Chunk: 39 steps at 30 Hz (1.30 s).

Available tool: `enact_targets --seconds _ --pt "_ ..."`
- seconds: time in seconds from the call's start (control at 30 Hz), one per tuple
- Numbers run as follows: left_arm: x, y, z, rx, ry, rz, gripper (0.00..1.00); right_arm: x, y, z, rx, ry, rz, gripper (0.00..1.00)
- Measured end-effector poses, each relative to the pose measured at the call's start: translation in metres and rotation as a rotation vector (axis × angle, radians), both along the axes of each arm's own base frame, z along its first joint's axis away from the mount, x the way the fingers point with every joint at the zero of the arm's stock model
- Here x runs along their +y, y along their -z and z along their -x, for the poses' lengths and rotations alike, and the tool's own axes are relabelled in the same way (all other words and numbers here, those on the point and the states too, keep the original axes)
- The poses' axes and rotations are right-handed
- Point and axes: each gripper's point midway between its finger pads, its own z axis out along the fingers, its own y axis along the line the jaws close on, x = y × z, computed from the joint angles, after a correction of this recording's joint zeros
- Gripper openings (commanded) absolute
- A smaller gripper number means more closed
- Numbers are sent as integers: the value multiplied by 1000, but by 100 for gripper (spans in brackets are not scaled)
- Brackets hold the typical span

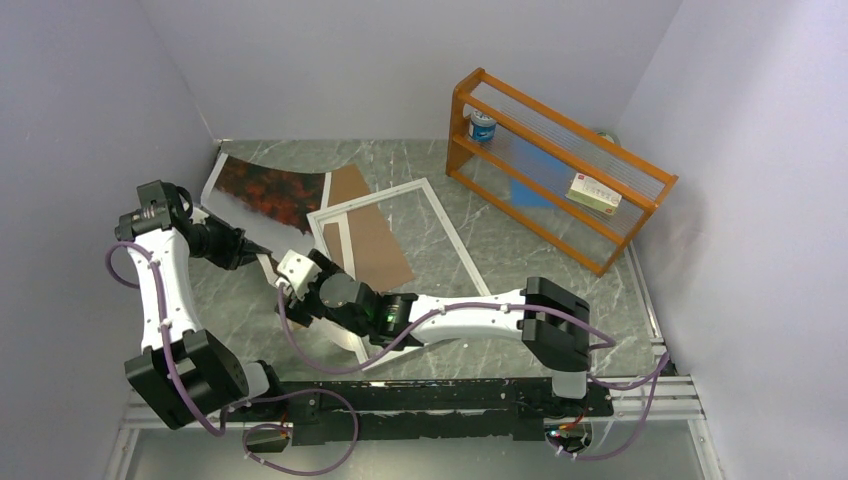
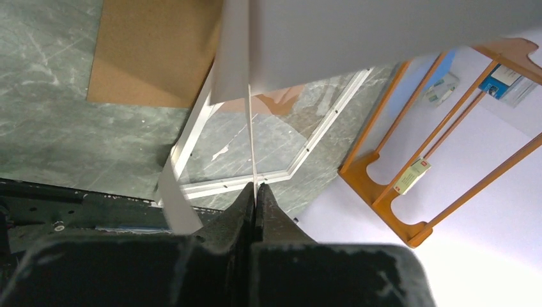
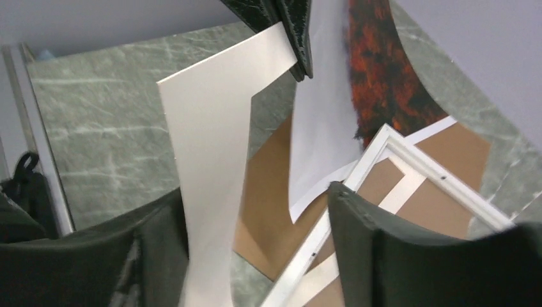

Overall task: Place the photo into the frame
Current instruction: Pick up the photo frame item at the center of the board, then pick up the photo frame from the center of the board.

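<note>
The photo [image 1: 268, 192] lies at the back left, its dark red foliage up and its pale near part curled off the table. My left gripper [image 1: 262, 258] is shut on a separate white mat; in the left wrist view the black jaws [image 2: 255, 188] pinch the thin sheet, whose white back [image 2: 383, 38] fills the top. My right gripper [image 1: 290, 272] is just beside it, open [image 3: 255, 195], and a curled white strip of the mat [image 3: 211, 160] hangs between its fingers against the left one. The white frame [image 1: 449, 222] [image 2: 215, 185] [image 3: 365, 160] lies flat to the right.
A brown backing board [image 1: 375, 250] [image 2: 153, 51] [image 3: 268, 192] lies under the frame's left part. An orange wooden rack [image 1: 570, 122] [image 2: 377, 185] stands at the back right, holding a blue can [image 1: 482, 126] and a small box [image 1: 592, 193]. Walls close in on the left, back and right.
</note>
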Motion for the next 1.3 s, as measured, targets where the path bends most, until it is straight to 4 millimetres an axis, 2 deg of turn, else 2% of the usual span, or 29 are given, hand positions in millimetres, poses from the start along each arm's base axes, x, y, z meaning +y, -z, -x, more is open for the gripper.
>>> enact_targets --seconds 0.07,0.17,0.3,0.37,0.43,0.5,0.53,0.6,0.63,0.7,0.77,0.87,0.97,1.03,1.13,1.3 --pt "0 1 0 -1 10 -4 2 0 -2 4 5 -27 5 95" --pt "1 2 1 -6 31 -14 3 -4 -21 14 19 -77 -13 96" --pt "2 1 2 -23 71 -43 2 -23 -75 26 49 -141 -119 97" --pt "4 -2 3 -40 98 -70 3 -40 -108 27 80 -152 -205 96" --pt "6 -3 3 -61 126 -103 3 -55 -131 17 121 -134 -276 91" --pt "6 -4 4 -77 152 -126 3 -65 -138 -2 183 -90 -308 88" --pt "5 -5 5 -88 165 -136 3 -68 -137 -18 230 -54 -312 85" --pt "4 -8 6 -115 187 -156 2 -68 -120 -45 302 12 -285 80" --pt "3 -10 7 -130 198 -167 3 -68 -104 -60 350 53 -248 78" --pt "1 -14 7 -158 214 -183 3 -62 -66 -83 435 122 -149 76" --pt "-1 -17 8 -177 228 -197 3 -54 -24 -92 511 163 -42 76" --pt "-2 -17 8 -185 240 -205 2 -47 50 -86 624 203 150 74" --pt "-2 -15 9 -180 241 -208 3 -55 111 -67 699 229 329 68" --pt "-1 -11 10 -169 240 -209 3 -62 142 -52 734 238 434 64" --pt "-1 -6 12 -157 236 -212 3 -66 164 -35 759 240 527 60" --pt "0 -4 13 -158 232 -224 2 -63 165 -19 752 236 568 51"
